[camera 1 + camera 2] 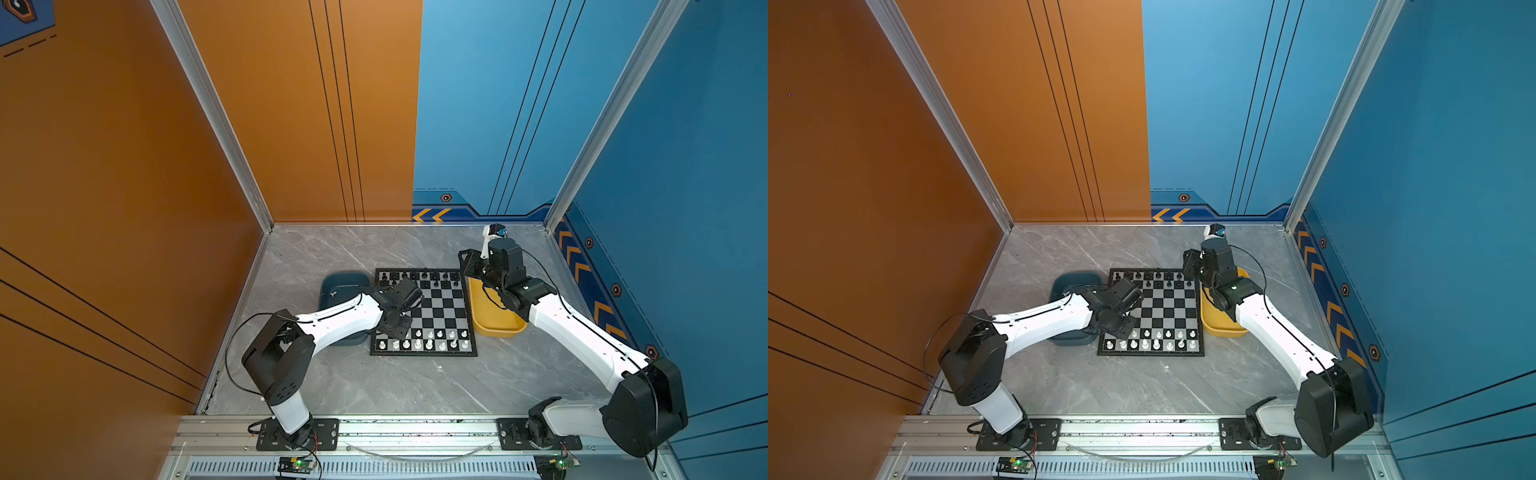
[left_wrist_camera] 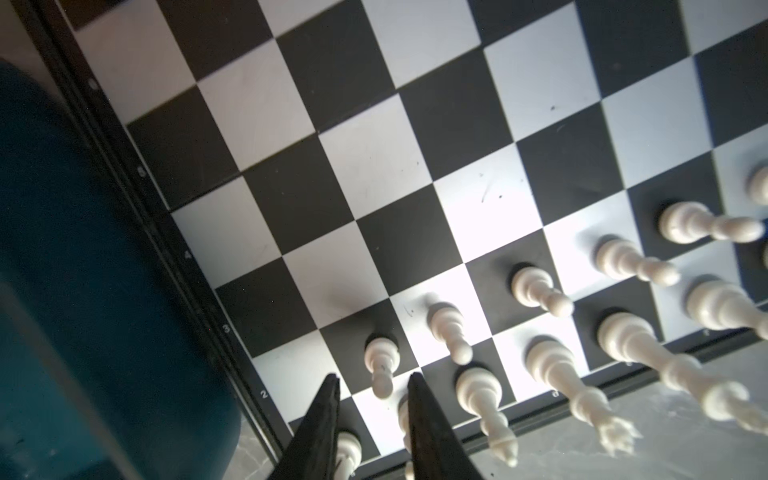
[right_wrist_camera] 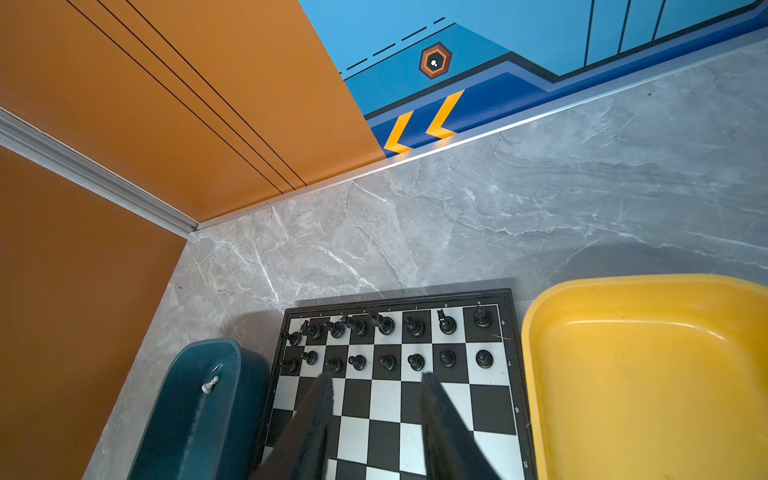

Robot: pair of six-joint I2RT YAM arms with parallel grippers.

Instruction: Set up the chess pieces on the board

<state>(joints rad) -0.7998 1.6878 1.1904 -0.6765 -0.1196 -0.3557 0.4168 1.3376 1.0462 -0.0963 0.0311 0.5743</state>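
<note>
Looking down at the board, where did the chess pieces stand?

White chess pieces lined its two near rows, and black chess pieces lined its two far rows. A stray white pawn sat in the teal tray just beside the board's left edge.

And the claws?

The left claw hung over the board's near left corner with its jaws apart, and a standing white pawn rose between the tips, not gripped. The right claw hovered above the board's far half, jaws apart and empty. A yellow tray sat just beside the board's right edge.
</note>
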